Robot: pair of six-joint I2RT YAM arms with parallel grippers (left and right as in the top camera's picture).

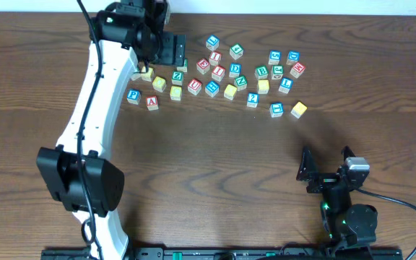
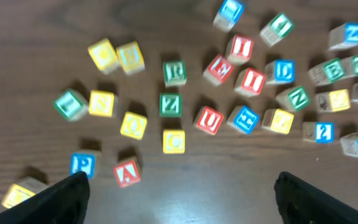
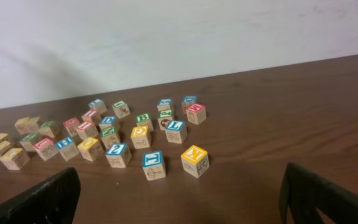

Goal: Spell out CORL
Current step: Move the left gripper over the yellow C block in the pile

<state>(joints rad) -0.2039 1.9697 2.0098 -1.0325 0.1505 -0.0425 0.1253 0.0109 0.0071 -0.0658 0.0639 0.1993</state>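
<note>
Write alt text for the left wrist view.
Colourful letter blocks lie scattered on a dark wooden table, a yellow C block near the middle. The left end effector is open and empty, its dark fingers in the bottom corners.

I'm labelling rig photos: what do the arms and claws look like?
The left arm has white links, black joints and a black cable along it. The right arm is mostly black, with a green light and a trailing black cable. Left claw and right claw have black fingers.
</note>
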